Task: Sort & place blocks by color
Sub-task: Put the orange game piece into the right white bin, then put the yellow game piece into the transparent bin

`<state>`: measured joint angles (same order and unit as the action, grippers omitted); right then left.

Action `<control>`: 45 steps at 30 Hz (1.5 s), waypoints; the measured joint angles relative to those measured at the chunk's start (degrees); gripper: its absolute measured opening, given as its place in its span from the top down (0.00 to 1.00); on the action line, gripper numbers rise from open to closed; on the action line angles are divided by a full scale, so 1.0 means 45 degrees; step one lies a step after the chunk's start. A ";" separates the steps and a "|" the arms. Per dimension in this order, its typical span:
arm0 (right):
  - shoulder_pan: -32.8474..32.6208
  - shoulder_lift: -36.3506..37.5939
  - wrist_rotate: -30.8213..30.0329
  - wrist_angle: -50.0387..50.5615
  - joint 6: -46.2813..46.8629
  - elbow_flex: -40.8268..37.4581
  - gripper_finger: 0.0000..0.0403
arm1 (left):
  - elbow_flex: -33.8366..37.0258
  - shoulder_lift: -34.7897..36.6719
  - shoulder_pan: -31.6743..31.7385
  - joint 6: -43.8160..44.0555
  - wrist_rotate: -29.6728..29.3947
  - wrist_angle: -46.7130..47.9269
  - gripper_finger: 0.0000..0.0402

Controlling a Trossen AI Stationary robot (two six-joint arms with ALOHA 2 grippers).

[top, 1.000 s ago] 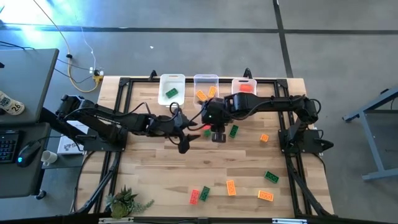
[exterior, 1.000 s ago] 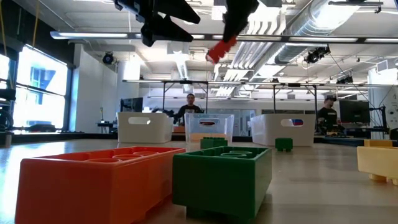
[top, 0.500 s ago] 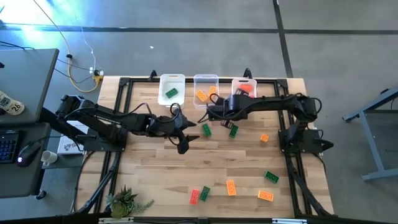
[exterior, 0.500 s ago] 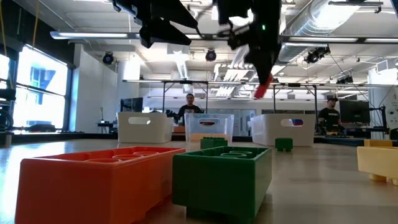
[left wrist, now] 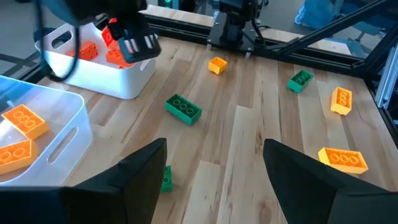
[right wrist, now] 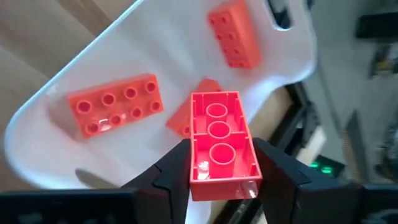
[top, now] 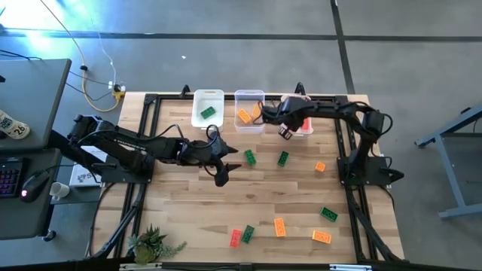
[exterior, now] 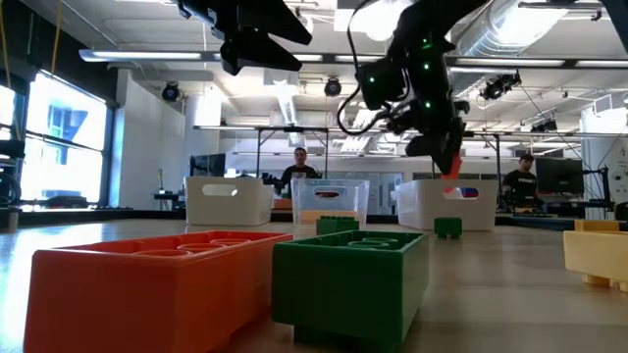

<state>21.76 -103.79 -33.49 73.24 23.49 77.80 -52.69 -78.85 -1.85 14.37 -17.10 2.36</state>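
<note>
right gripper (right wrist: pixel 214 163) over the rightmost bin (top: pixel 303 129), the one with the red blocks; fingers (right wrist: pixel 171 168) pinched on a red block (right wrist: pixel 219 144), hollow underside facing the wrist camera. three more red blocks (right wrist: pixel 114 104) lie in that bin beneath it. low view shows the same red block (exterior: pixel 450 167) hanging above the bin's rim. left gripper (top: pixel 224 167) hovers off the table near mid-table, jaws spread wide, nothing between them; left wrist view shows bare wood between its two fingers (left wrist: pixel 146 171). three translucent white bins in a row along the far edge: left bin (top: pixel 208 95) holds a green block (top: pixel 208 113), middle bin (top: pixel 248 95) holds orange blocks (top: pixel 245 116). loose on the table: two green blocks (top: pixel 249 157) just ahead of the bins, close to the left gripper; a small orange block (top: pixel 320 166) toward the right side; another green block (top: pixel 328 214) nearer the front right; a cluster at the front edge of a red block (top: pixel 235 239) touching a green one (top: pixel 247 232), then two orange blocks (top: pixel 279 226) to their right, apart from one another. a small potted plant (top: pixel 153 242) sits at the front left corner. people stand in the room beyond the table.
</note>
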 joint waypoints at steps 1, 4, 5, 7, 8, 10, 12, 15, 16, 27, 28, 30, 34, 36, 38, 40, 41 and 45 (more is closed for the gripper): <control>0.0208 0.0000 0.0289 -0.0220 -0.0295 -0.0045 0.66 | 0.0000 0.0000 0.0000 0.0000 0.0000 0.0001 0.37; 0.0660 0.0000 0.0806 -0.0724 -0.0758 -0.0093 0.63 | 0.0000 0.0000 0.0000 0.0000 0.0000 -0.0002 0.37; 0.0755 0.0000 0.0814 -0.0798 -0.0932 -0.0072 0.62 | 0.0000 0.0000 0.0000 0.0000 0.0000 -0.0002 0.37; 0.0860 0.0000 0.0815 -0.0827 -0.1226 -0.0005 0.58 | 0.0000 0.0000 0.0000 0.0000 0.0000 -0.0002 0.37; 0.0885 0.0000 0.0786 -0.0821 -0.1297 0.0030 0.56 | 0.0000 0.0000 0.0000 0.0000 0.0000 -0.0002 0.37; 0.0902 0.0000 0.0706 -0.0810 -0.1362 0.0115 0.52 | 0.0000 0.0000 0.0000 0.0000 0.0000 -0.0002 0.37; 0.0873 0.0000 0.0696 -0.0702 -0.1359 0.0289 0.49 | 0.0000 0.0000 0.0000 0.0000 0.0000 -0.0002 0.37; 0.0785 0.0000 0.0880 -0.0224 -0.0863 0.0714 0.45 | 0.0000 0.0000 -0.0001 0.0000 0.0000 -0.0002 0.37; 0.0733 0.0000 0.0967 0.0012 -0.0578 0.0879 0.44 | 0.0000 0.0000 -0.0001 0.0000 0.0000 -0.0002 0.37; -0.1387 0.0010 0.2583 0.1390 0.1394 0.1526 0.44 | 0.0000 0.0000 -0.0005 0.0063 0.0000 0.0001 0.37; -0.1657 0.0010 0.2856 0.1393 0.1568 0.1525 0.44 | 0.0000 0.0000 -0.0005 0.0063 0.0000 0.0010 0.37; -0.2220 0.0010 0.3274 0.1400 0.1976 0.1525 0.44 | 0.0000 0.0000 -0.0005 0.0084 0.0000 0.0086 0.37; -0.3414 0.0010 0.4194 0.1475 0.2899 0.1525 0.44 | 0.0000 0.0000 -0.0005 0.0092 0.0000 0.0306 0.37; -0.4011 0.0010 0.4752 0.1476 0.3464 0.1520 0.44 | 0.0000 0.0000 -0.0005 0.0092 0.0000 0.0462 0.37; -0.4606 0.0010 0.5223 0.1471 0.4088 0.1515 0.44 | 0.0000 0.0000 -0.0005 0.0092 0.0000 0.0583 0.37; -0.5171 0.0010 0.5580 0.1411 0.4737 0.1515 0.44 | 0.0000 0.0000 -0.0005 0.0092 -0.0001 0.0582 0.37; -0.5446 0.0010 0.5760 0.1371 0.5076 0.1515 0.44 | 0.0000 0.0005 -0.0005 0.0092 -0.0004 0.0585 0.37; -0.6423 0.0010 0.6413 0.1318 0.6560 0.1515 0.44 | 0.0000 0.0005 -0.0005 -0.0050 0.0000 0.0581 0.37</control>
<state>-7.14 -103.74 -4.63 79.17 53.01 84.62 -52.69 -78.83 -1.87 14.15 -17.10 4.97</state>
